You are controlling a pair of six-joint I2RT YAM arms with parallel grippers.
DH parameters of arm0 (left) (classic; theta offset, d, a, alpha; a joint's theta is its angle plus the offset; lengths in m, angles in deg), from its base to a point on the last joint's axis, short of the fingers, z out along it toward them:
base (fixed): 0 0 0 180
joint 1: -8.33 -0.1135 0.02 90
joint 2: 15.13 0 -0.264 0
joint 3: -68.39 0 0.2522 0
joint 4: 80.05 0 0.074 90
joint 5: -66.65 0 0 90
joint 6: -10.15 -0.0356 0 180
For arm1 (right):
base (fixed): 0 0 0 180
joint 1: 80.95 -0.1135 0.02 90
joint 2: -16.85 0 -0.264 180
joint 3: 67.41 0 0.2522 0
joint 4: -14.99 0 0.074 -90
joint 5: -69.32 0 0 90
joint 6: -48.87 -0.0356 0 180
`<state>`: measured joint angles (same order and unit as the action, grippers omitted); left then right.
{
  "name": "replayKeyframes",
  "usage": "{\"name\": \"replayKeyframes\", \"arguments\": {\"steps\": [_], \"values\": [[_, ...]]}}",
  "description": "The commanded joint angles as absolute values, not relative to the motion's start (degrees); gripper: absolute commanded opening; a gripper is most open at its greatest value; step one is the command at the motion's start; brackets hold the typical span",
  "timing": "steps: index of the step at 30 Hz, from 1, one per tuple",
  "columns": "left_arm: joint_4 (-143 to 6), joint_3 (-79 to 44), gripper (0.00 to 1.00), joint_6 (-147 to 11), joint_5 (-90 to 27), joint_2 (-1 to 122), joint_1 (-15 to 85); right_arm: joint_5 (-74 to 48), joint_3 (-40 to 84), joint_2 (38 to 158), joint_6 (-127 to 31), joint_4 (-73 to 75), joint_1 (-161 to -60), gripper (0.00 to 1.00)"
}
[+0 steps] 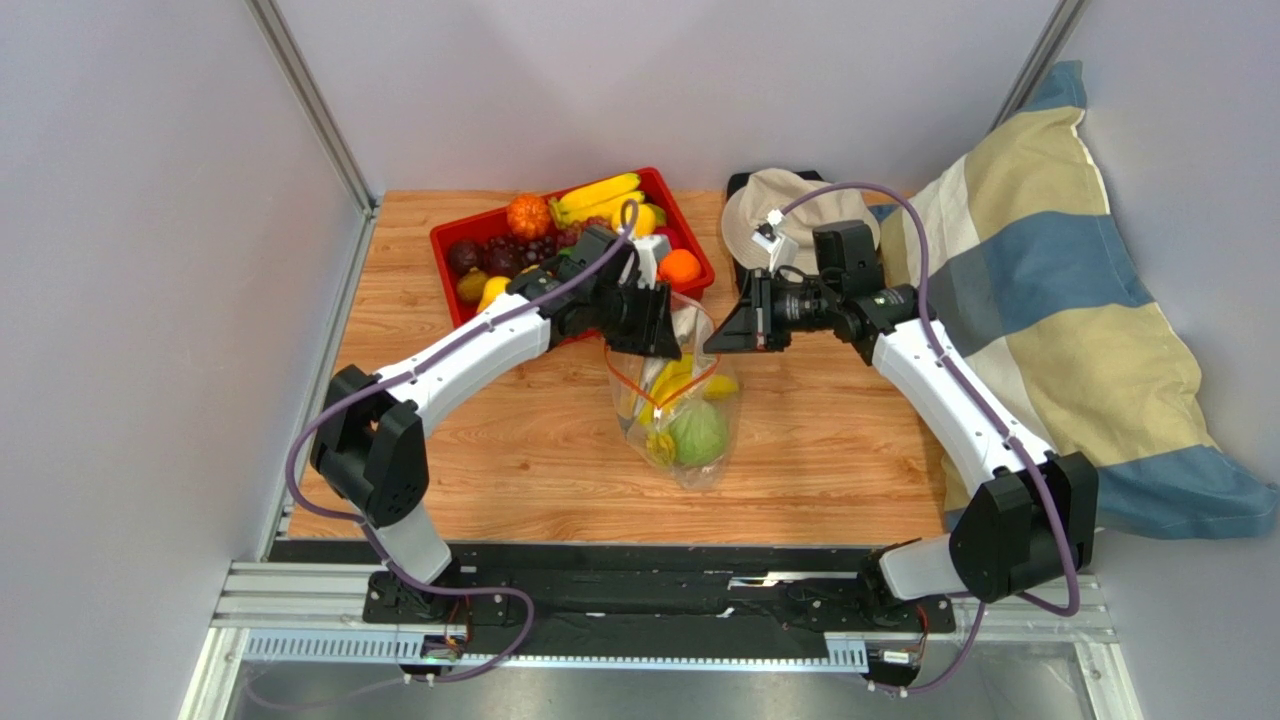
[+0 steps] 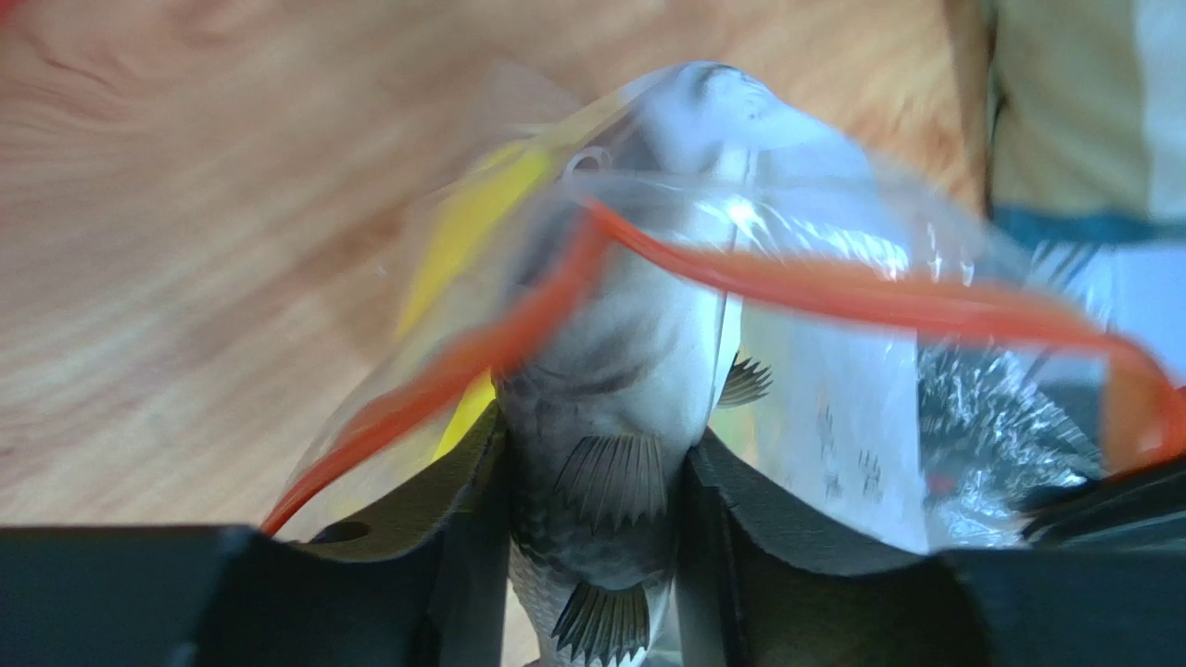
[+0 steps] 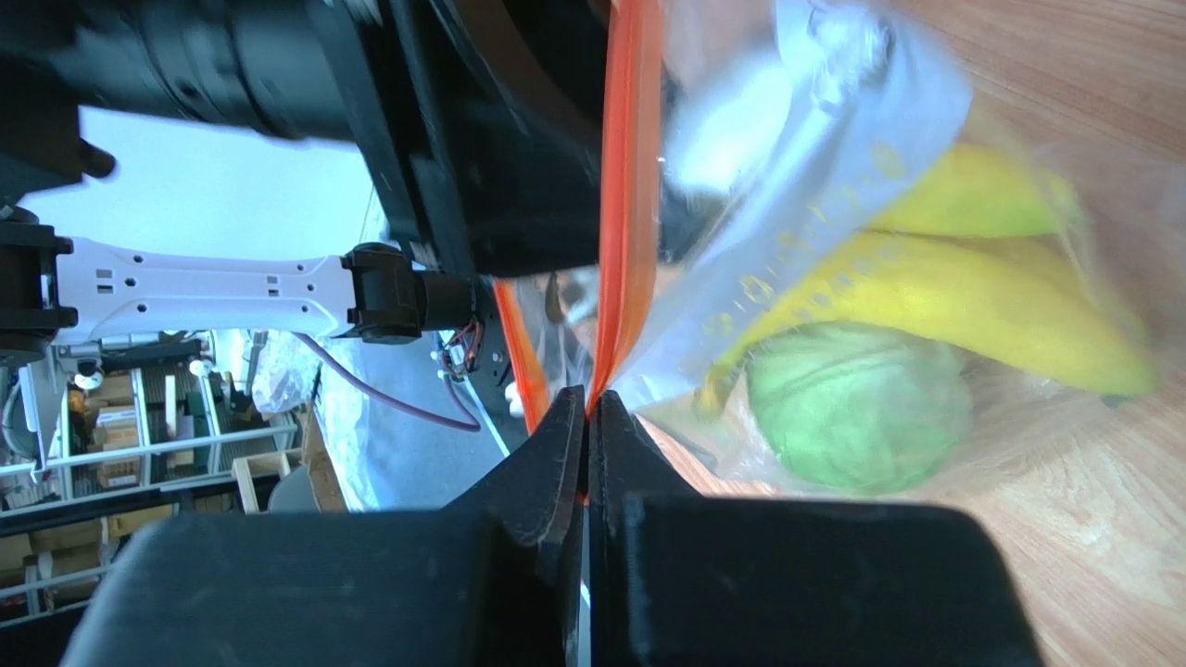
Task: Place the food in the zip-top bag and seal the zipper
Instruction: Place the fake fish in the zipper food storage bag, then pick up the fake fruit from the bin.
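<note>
Nearest the arm bases, the zip-top bag (image 1: 673, 408) stands on the wooden table (image 1: 496, 435) with its mouth up and its lower end towards the camera. Inside it sits the green ball (image 1: 699, 435), and yellow bananas (image 3: 961, 299) are stacked just above it against the clear plastic.

Up at the mouth, both arms meet over the bag. The right gripper (image 3: 588, 428) has its jaws pinched together on the zipper (image 3: 629, 209), holding the orange-red strip taut at one side of the opening. Across from it, the left gripper (image 2: 599, 487) clamps the grey fish (image 2: 613, 403) between its two fingers. The fish's head is poked down through the loop of the strip and its fins and tail are back between the pads.

Just behind the left gripper is the red tray (image 1: 448, 237), loaded with a banana bunch (image 1: 601, 195), an orange (image 1: 528, 216) and darker fruit. To its right lies a beige cap (image 1: 766, 203), and a striped pillow (image 1: 1052, 300) fills the far right.
</note>
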<state>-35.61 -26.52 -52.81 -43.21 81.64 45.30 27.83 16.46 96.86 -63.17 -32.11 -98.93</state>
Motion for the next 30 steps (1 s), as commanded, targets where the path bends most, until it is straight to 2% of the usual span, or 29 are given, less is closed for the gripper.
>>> {"name": "replayKeyframes", "arguments": {"steps": [1,2,3,4,7,9,15,19,23,30], "values": [[-38.86,-31.15,0.58,-45.93,-36.63,79.88,43.13,29.42,15.26,93.58,-64.24,-30.67,-99.06,0.00],[-39.74,-31.33,0.68,-45.67,-36.45,79.45,43.22,29.42,15.08,93.41,-64.85,-30.67,-99.06,0.00],[-40.10,-31.85,0.71,-45.49,-37.84,79.53,43.13,29.42,14.91,93.23,-65.12,-30.15,-99.06,0.00],[-40.01,-32.38,0.84,-45.66,-38.55,79.62,43.13,29.42,14.65,92.97,-65.64,-29.89,-98.97,0.00],[-38.43,-33.61,0.95,-48.03,-42.59,79.53,43.22,28.72,14.55,93.05,-66.79,-29.27,-98.97,0.00],[-36.24,-33.88,0.98,-50.66,-45.40,78.31,43.05,28.54,14.64,93.40,-67.49,-28.66,-98.53,0.00],[-41.33,-22.21,0.99,-61.38,-49.10,62.85,36.04,27.67,15.43,94.19,-67.14,-28.83,-96.69,0.00],[-38.53,-21.92,0.99,-71.22,-49.55,59.58,28.47,27.40,16.22,94.81,-66.09,-28.83,-96.51,0.00],[-33.79,-23.41,0.96,-82.19,-49.02,65.44,19.78,27.31,16.93,95.60,-65.56,-28.65,-96.51,0.00],[-26.13,-30.35,0.89,-84.24,-37.35,80.13,12.64,26.61,18.16,96.74,-65.38,-28.83,-96.51,0.00]]}}
